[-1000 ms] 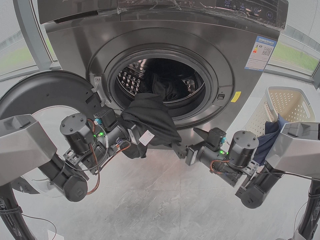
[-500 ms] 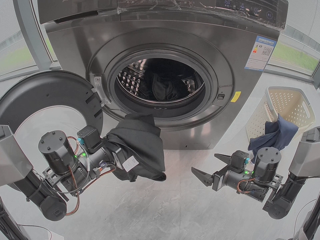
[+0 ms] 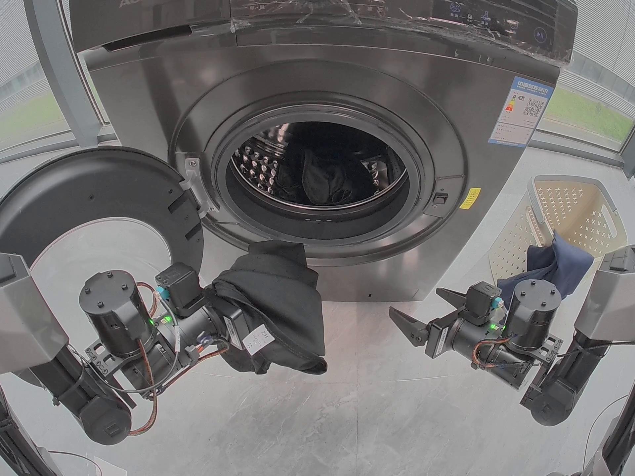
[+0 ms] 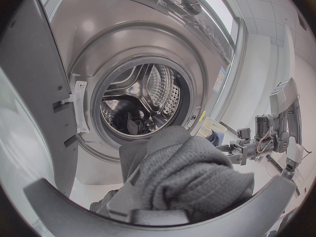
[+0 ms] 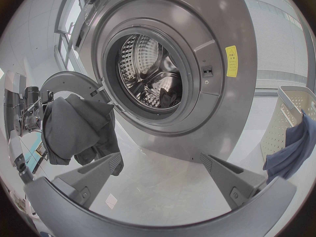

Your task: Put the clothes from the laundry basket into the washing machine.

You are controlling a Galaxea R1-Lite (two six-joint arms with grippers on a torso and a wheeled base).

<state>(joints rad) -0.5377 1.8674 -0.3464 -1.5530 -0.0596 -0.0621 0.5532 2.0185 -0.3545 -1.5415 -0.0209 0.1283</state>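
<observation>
A black garment (image 3: 281,302) hangs draped over my left gripper (image 3: 231,322), which is shut on it, low in front of the washing machine (image 3: 317,74) and just below its round opening (image 3: 317,166). In the left wrist view the garment (image 4: 184,168) covers the fingers. Dark clothes (image 3: 324,180) lie inside the drum. My right gripper (image 3: 417,304) stands open with nothing in it, to the right of the opening and above the floor; its fingers (image 5: 98,171) are spread wide. The cream laundry basket (image 3: 582,190) is at the right, with a blue garment (image 3: 555,262) hanging over its rim.
The machine's round door (image 3: 86,193) is swung open to the left, right behind my left arm. Grey floor tiles (image 3: 357,398) stretch between the two arms. Windows run behind the machine on both sides.
My left arm has drawn back down and to the left, taking the black garment off the drum's lip. The right arm has pulled back to the right, toward the basket.
</observation>
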